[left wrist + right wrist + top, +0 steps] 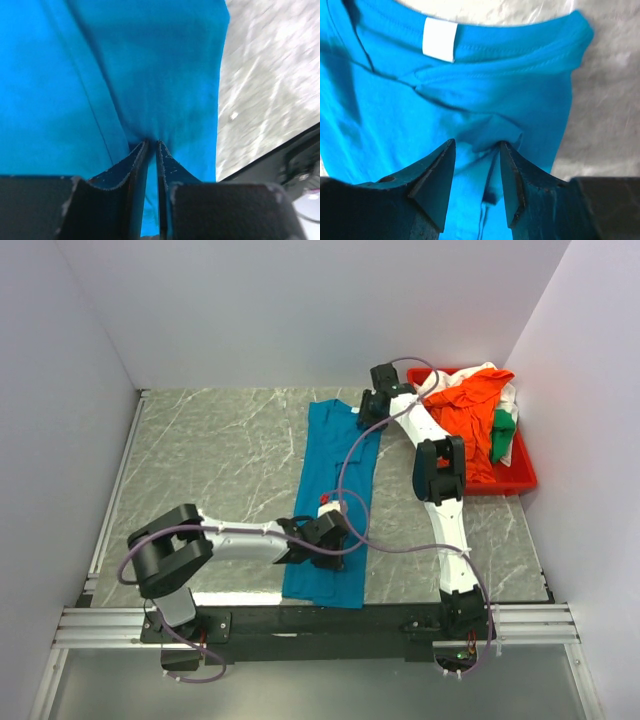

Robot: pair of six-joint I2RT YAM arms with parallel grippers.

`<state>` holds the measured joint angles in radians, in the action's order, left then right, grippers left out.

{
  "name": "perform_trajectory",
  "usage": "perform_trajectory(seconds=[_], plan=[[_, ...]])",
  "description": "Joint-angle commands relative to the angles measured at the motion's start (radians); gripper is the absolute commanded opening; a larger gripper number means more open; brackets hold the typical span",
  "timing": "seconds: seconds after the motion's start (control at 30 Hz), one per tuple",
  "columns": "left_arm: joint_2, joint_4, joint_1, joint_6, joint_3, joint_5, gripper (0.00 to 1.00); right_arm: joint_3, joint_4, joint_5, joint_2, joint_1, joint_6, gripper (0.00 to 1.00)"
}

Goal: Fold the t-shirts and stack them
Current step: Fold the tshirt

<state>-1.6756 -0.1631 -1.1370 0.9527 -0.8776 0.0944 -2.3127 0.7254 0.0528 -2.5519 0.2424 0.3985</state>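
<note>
Top view bright and even, light soft from overhead, only faint shadows on table (220, 450). Left wrist view: teal t-shirt (100, 75) soft-focus up close, table strip at right smeared and washed out. Right wrist view sharper, collar stitching crisp. Dark shadow band across cloth at upper left. Fingers (435, 185) near-black, underlit.

Top external: high at near edge, facing down onto grey marbled counter (220, 460). Wrist views: close over teal-blue cloth t-shirt (322, 455), seen in all.
</note>
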Motion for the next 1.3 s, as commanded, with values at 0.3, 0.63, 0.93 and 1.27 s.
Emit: perform_trajectory(seconds=[0.3, 0.63, 0.93, 1.27], plan=[[-0.104, 0.001, 0.048, -0.026, -0.121, -0.127, 0.18, -0.042, -0.058, 0.093, 0.042, -0.052, -0.026, 0.55], [0.085, -0.001, 0.029, 0.004, 0.092, -0.157, 0.20, 0.143, -0.115, 0.067, 0.214, -0.034, 0.005, 0.56], [0.079, 0.002, 0.010, 0.000, 0.060, -0.144, 0.21, 0.341, -0.132, -0.037, 0.332, 0.037, 0.034, 0.56], [0.158, -0.009, 0.009, 0.004, 0.036, -0.118, 0.28, 0.498, -0.167, -0.051, 0.326, 0.107, 0.086, 0.49]])
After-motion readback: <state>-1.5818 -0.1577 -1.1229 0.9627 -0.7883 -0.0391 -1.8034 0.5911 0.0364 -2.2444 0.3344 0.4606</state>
